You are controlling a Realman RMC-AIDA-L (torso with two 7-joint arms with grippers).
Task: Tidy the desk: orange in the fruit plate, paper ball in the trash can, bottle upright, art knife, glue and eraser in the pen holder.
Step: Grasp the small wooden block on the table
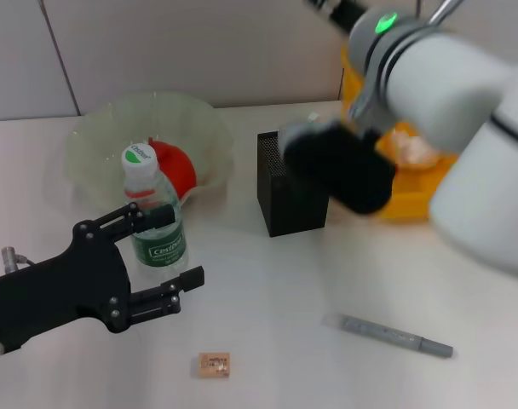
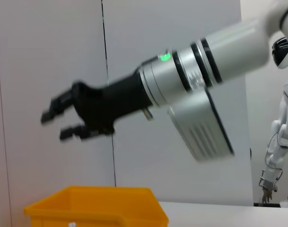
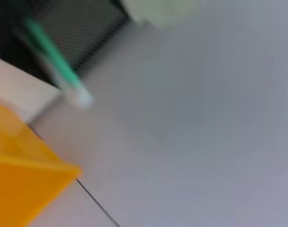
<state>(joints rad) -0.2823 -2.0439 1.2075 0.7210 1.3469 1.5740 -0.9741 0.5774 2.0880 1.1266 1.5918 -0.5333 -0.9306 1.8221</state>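
Left pincer (image 1: 187, 249): low on the left side of the counter (image 1: 276, 281), open, holding nothing, just beside the bottle.
Bottle (image 1: 155, 213): stands up straight, clear, with a white cap and a green label. This job looks done.
Fruit plate (image 1: 93, 141): a pale green bowl behind the bottle, with the round orange (image 1: 175, 166) inside it.
Eraser (image 1: 214, 365): small and tan, lying flat at the front of the counter, well apart from the holder.
Pen holder (image 1: 280, 200): a black mesh box in the middle, open on top.
Right pincer (image 1: 336, 170): up in the air over the pen holder. It is about half open.
Green stick (image 3: 51, 56): thin, with a white end, close to the black mesh in the right wrist view. I think it is the glue.
Step now: I think it has put the glue in the holder and is moving away.
How to do it well: get right over the hole, go down low, keep the stick straight, then let go gently so the holder does not tip.
Art knife (image 1: 387, 335): long and grey, lying flat at the front right.
Trash can (image 1: 421, 196): yellow, at the back right, with the paper ball (image 1: 412, 149) in it.
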